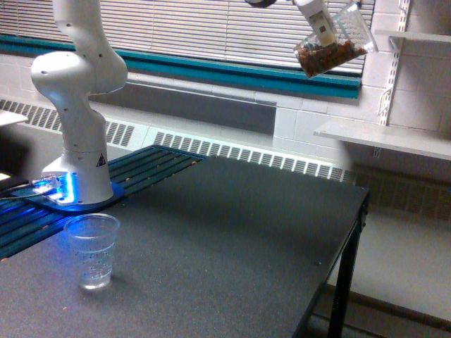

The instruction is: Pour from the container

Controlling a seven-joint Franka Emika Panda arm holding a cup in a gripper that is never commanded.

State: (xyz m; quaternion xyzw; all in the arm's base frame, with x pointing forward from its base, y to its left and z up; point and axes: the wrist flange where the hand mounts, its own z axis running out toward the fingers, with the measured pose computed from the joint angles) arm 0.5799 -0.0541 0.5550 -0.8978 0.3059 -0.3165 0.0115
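Dim room, soft and slightly grainy picture

Daylight seeps through the blinds [211, 28] beside my gripper [320, 24]; far below it, blue light at my base [67, 186] glows onto the dark tabletop [232, 239].

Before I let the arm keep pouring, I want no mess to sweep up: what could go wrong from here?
1. The tilted container of brown bits hangs high near the blinds, far from the small cup; anything spilling now would likely miss it.
2. From that height, bits could bounce off the table.
3. The light empty cup may tip if struck.
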